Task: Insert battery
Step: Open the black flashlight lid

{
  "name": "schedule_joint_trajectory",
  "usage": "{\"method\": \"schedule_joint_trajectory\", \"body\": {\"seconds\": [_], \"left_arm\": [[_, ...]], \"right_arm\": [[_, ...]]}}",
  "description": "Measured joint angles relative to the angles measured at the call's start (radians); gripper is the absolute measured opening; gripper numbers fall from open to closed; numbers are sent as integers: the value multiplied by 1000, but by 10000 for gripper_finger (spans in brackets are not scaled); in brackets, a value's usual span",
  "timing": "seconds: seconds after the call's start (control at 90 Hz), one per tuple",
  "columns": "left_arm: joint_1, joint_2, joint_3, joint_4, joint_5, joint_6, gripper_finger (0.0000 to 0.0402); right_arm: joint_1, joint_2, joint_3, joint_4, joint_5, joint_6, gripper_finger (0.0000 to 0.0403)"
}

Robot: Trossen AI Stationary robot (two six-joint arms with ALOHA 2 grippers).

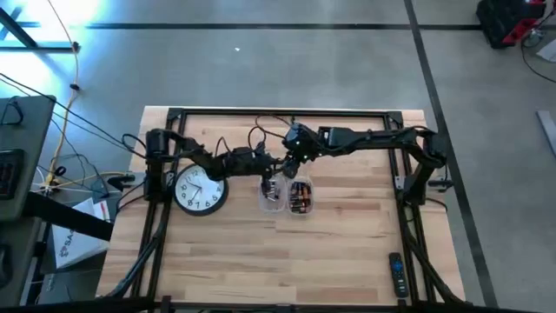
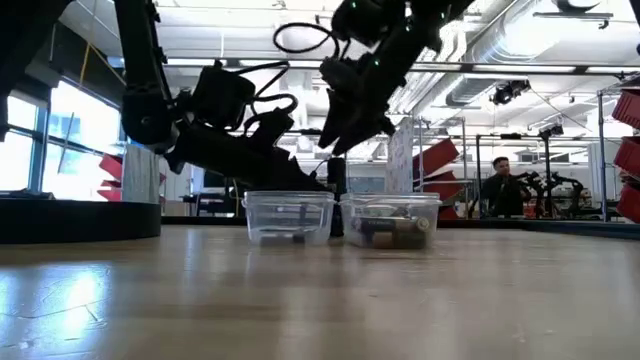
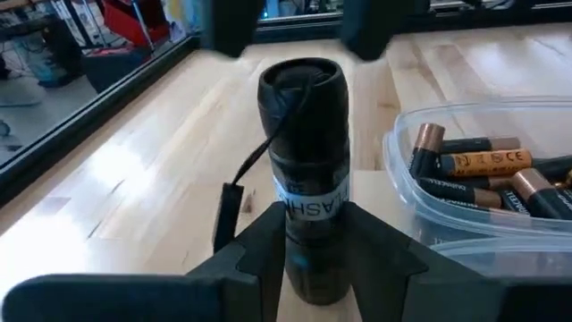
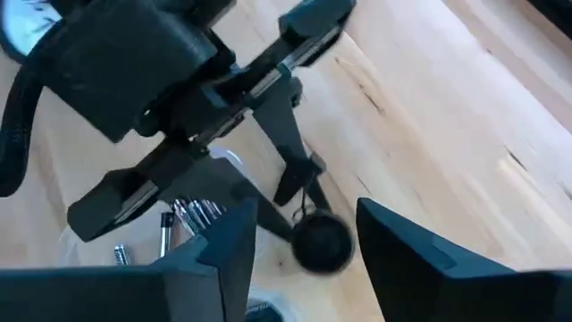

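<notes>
Left end effector (image 3: 308, 246) clamps flashlight (image 3: 304, 170); right end effector (image 4: 299, 237) spread above.

black flashlight (image 3: 302, 179), copper-tipped batteries (image 3: 474, 174), white clock (image 1: 201, 189)

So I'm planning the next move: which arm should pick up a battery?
Probably the right: its gripper is open above the tubs, while the left gripper is shut on the flashlight, beside the batteries.

L tool (image 3: 308, 234) clamped, R tool (image 4: 299, 234) spread, hovering above it
</notes>
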Motion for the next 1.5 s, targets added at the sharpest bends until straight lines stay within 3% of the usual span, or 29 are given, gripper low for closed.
{"method": "schedule_joint_trajectory", "body": {"seconds": [0.278, 0.6, 0.956, 1.5], "left_arm": [[-2, 0, 0, 19, -16, -14, 95], [-2, 0, 18, 40, 11, -29, 143], [-2, -2, 121, -112, 42, -19, 182], [-1, 65, 159, -62, 23, -46, 181]], "right_arm": [[28, 0, 24, -73, 48, 75, 150], [27, 0, 24, -131, 53, 150, 175], [26, 35, 21, -136, 63, 225, 182], [24, 40, 21, -105, 100, 253, 181]]}}
